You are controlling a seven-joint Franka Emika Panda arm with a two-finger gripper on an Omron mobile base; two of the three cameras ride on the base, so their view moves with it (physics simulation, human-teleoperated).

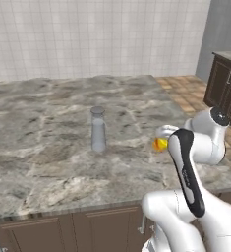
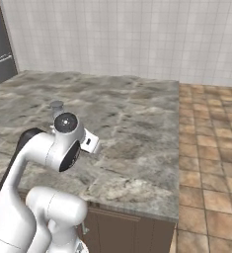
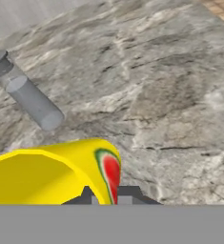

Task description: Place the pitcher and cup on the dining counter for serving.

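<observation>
The two small dark fingers (image 3: 87, 196) of the gripper (image 3: 106, 196) are pinched tight on the rim wall of the small yellow tumbler cup (image 3: 51, 174), whose red mark, edged in green, sits right above the fingertips in the hand view; the cup's open mouth spreads away to one side of the fingers in that view. In the left base view the cup (image 1: 159, 143) shows as a yellow patch at the end of the white arm, over the near right part of the counter. Below and beyond the fingers lies the broad grey-brown veined marble top of the dining counter (image 3: 170, 95), with dark brown cabinet fronts under its near edge in the base views. Farther out from the fingers, well apart from the cup, the tall slim pale-grey translucent pitcher (image 1: 98, 129) stands upright on the counter's middle, its narrowed neck and round rim on top. Behind the counter rises a white tiled wall (image 1: 97, 34), and brown floor tiles (image 2: 211, 148) run along its right side
</observation>
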